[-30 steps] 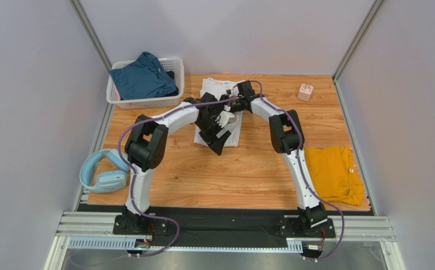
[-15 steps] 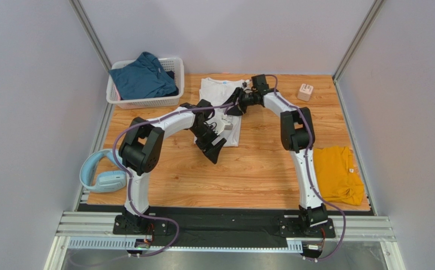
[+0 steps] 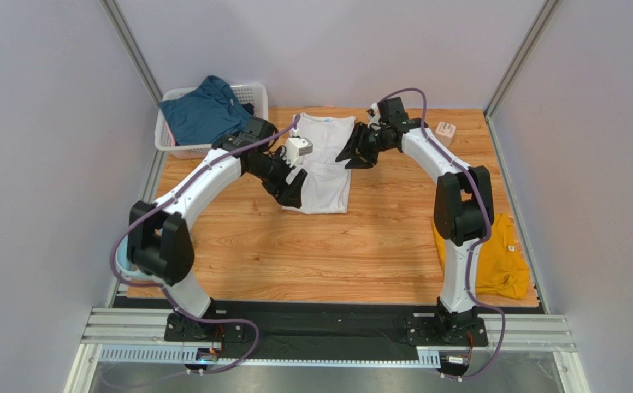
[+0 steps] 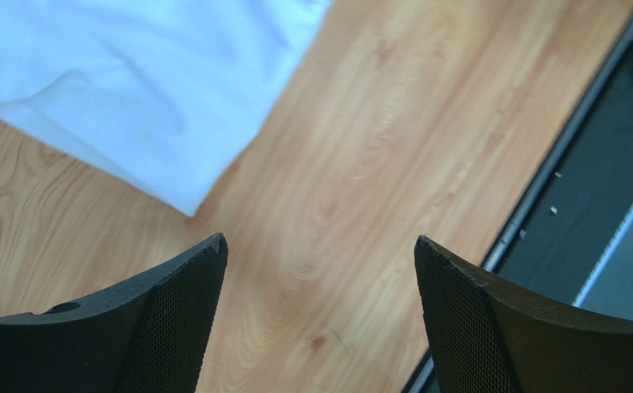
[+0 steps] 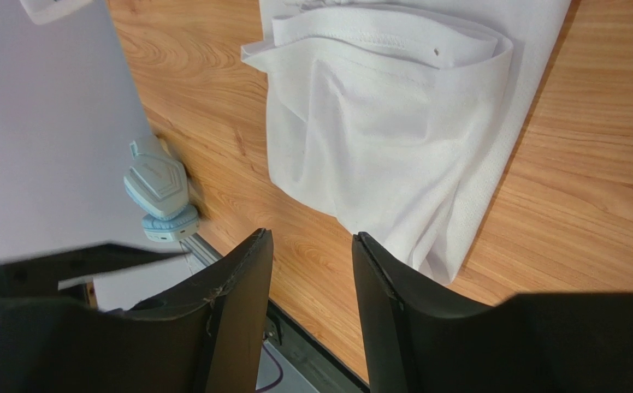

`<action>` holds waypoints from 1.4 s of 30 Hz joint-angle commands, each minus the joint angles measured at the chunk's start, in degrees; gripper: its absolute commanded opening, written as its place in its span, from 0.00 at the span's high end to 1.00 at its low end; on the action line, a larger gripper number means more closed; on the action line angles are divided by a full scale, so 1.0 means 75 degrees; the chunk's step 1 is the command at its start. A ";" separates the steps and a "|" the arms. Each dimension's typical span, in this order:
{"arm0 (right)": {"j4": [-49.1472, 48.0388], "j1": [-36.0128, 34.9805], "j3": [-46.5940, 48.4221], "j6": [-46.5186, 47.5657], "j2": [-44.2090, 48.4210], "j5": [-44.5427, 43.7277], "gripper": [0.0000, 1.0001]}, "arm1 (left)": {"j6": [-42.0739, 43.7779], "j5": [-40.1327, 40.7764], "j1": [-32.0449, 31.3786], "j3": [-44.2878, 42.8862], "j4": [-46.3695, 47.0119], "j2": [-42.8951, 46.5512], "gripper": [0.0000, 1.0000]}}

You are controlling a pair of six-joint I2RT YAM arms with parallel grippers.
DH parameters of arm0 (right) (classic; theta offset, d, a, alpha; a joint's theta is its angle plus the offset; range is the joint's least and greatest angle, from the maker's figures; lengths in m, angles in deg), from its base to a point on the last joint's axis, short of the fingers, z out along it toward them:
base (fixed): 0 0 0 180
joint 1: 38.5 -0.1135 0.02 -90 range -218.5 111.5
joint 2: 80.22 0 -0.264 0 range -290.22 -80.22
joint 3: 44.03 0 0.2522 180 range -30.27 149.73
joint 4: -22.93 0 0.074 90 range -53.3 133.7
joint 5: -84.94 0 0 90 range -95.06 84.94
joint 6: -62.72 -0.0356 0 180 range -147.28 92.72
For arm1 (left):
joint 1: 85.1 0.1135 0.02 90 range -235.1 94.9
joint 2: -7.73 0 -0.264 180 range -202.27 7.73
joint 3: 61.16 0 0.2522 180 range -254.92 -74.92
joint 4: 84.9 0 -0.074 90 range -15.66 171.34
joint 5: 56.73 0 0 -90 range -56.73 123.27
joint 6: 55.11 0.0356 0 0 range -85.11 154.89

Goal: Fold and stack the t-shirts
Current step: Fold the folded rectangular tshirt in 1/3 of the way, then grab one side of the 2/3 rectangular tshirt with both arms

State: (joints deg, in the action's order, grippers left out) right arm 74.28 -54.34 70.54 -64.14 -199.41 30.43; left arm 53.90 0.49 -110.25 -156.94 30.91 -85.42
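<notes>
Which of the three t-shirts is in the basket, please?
The teal shirt; the white shirt and the yellow shirt lie on the table.

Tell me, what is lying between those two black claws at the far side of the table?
The white t-shirt lies between the left claw and the right claw, and neither claw is holding it. The overhead view shows this best.

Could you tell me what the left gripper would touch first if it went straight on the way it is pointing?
Most likely the bare wooden table, just beside the corner of the white t-shirt. The open left gripper frames wood, not cloth, though depth is hard to judge.
</notes>
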 commanded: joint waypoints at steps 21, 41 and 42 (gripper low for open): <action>-0.0066 -0.0572 -0.2790 0.0755 0.0366 -0.0912 0.54 | -0.0916 0.1112 0.0868 -0.0748 0.0490 -0.3120 0.08; -0.0874 -0.0666 -0.2672 -0.0042 0.0002 -0.0126 0.72 | -0.1549 0.1733 0.0587 -0.0818 0.0549 -0.3999 0.59; -0.0874 -0.0666 -0.2684 -0.0054 0.0002 -0.0137 0.78 | -0.1573 0.1710 0.0576 -0.0853 0.0526 -0.4045 0.75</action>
State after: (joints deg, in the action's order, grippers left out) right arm 70.06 -58.82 49.30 -63.46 -198.69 28.16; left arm 43.12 13.41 -104.96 -163.60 35.24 -112.15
